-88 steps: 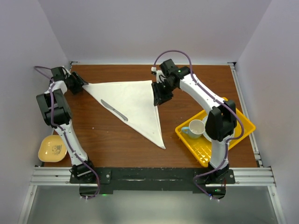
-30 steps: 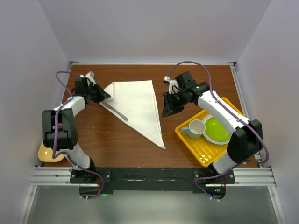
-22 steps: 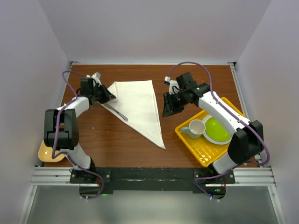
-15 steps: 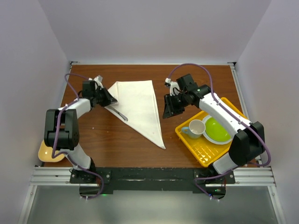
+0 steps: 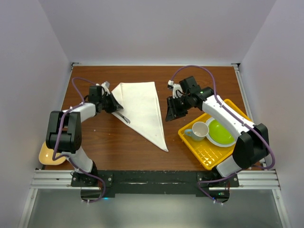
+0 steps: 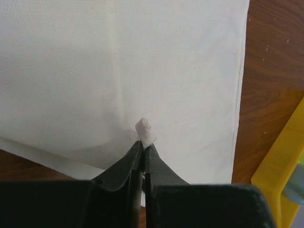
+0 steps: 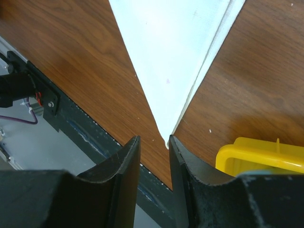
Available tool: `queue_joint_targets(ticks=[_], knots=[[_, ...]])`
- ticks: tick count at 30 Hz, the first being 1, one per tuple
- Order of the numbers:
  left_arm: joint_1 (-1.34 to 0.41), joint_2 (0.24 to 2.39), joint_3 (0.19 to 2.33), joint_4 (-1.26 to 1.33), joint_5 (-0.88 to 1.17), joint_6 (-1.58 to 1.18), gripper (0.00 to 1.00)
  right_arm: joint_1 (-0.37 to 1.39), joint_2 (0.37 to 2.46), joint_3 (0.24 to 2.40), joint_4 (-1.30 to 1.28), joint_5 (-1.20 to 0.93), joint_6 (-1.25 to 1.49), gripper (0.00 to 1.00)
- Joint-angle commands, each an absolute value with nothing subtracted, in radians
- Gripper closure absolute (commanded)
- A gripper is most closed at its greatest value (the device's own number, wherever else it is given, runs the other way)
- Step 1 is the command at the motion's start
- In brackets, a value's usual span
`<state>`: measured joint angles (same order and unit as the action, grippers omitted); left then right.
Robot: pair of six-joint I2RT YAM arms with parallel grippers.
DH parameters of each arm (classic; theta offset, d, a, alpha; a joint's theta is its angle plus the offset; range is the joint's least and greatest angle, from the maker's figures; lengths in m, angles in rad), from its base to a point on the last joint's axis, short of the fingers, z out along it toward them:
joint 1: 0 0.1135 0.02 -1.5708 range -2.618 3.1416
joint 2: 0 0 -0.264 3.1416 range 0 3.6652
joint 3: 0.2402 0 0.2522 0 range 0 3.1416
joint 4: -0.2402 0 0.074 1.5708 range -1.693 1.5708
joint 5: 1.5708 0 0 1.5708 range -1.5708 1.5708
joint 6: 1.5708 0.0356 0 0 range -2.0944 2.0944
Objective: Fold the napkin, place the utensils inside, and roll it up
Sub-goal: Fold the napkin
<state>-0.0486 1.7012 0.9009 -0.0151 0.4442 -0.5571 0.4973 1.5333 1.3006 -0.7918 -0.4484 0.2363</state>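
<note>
- The napkin lies flat on the brown table, folded into a long triangle. Its short side is at the far end and its sharp tip points toward the near edge.
- The knife lies at the napkin's left slanted edge. Its long axis runs along that edge, from far left to near right. Only the near part shows; the far part is hidden under the left gripper, and whether cloth covers it I cannot tell.
- The left gripper sits right over the knife's far end, at the napkin's left corner. In the left wrist view its fingers are pressed together on a small pinch of white cloth, so it holds the napkin's corner above the spread cloth.
- The right gripper hangs just off the napkin's right edge, well apart from the knife. In the right wrist view its fingers stand a little apart and hold nothing, with the napkin's tip showing below the gap.
- The left arm is clearly nearer the knife. I judge that covering the knife means carrying the held corner rightward and nearer, along the knife's long axis, not across it.
- The yellow tray lies to the right of the right gripper.
</note>
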Motion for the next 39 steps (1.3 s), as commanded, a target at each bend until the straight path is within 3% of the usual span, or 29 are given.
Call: queue_joint_targets(ticks=[1, 29, 33, 39], knots=[[-0.055, 1.663, 0.888, 0.015, 0.436, -0.543, 0.9, 0.497, 1.493, 1.287, -0.762, -0.462, 0.242, 0.66], [-0.057, 1.631, 0.821, -0.032, 0.426, -0.499, 0.82, 0.495, 1.488, 1.255, -0.744, -0.463, 0.249, 0.65], [-0.057, 1.57, 0.836, -0.043, 0.449, -0.494, 0.56, 0.495, 1.497, 1.262, -0.744, -0.466, 0.249, 0.65], [-0.055, 1.436, 0.867, -0.043, 0.483, -0.543, 0.48, 0.495, 1.52, 1.278, -0.75, -0.479, 0.25, 0.65]])
